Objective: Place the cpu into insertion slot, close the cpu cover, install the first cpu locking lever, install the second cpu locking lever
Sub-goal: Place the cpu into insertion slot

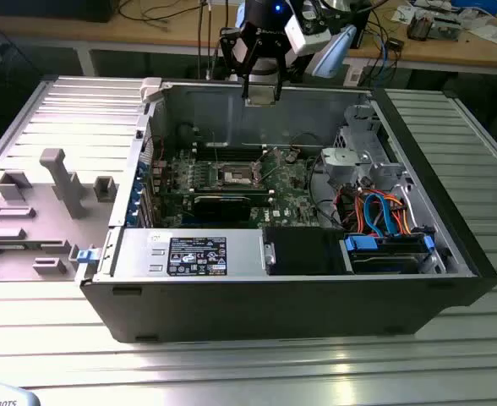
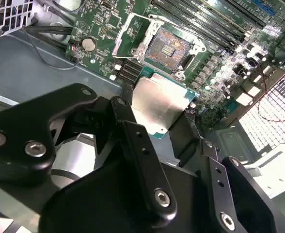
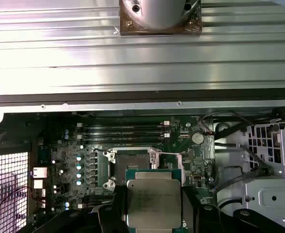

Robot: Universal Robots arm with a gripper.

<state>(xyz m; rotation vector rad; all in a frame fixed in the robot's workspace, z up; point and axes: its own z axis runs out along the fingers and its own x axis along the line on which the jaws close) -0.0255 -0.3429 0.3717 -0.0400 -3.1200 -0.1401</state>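
the gripper (image 1: 261, 89) hangs high over the open computer case (image 1: 274, 304) and is squeezed shut on the cpu (image 3: 153, 201), pinching its two side edges so the shiny chip sits flat and level. the cpu is up in the air, well above the insertion slot (image 3: 133, 158) on the green board, and not in it yet. in the second wrist view the cpu cover (image 2: 120, 39) looks tipped up beside the slot, so i think the hole is bare and nothing blocks the way in.

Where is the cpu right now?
In the first wrist view the cpu sits clamped in the gripper, above the motherboard and beside the empty insertion slot.
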